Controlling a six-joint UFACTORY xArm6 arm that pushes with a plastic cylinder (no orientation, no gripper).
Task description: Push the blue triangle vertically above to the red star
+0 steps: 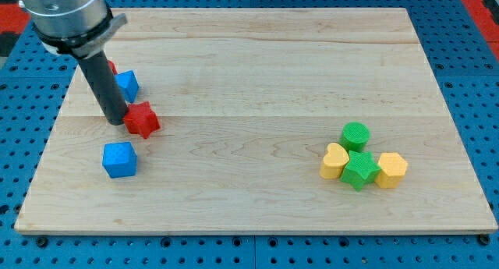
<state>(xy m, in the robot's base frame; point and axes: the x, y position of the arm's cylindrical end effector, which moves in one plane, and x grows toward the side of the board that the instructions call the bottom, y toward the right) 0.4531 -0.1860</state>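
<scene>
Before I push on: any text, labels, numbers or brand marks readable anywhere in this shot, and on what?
None. No writing shows on the wooden board, the arm, or any block: red star, blue blocks, or the green and yellow cluster. My tip sits just left of the red star.

A robotics laboratory test bench: a pale wooden counter [257,82] made of joined planks sits on a blue perforated mounting plate [460,58] with a regular grid of holes, visible past every counter edge. Red panels [15,19] show beyond both far corners. A grey metal robot arm [66,15] carrying a dark rod [105,86] stands over the counter's left side among small coloured plastic blocks.
</scene>
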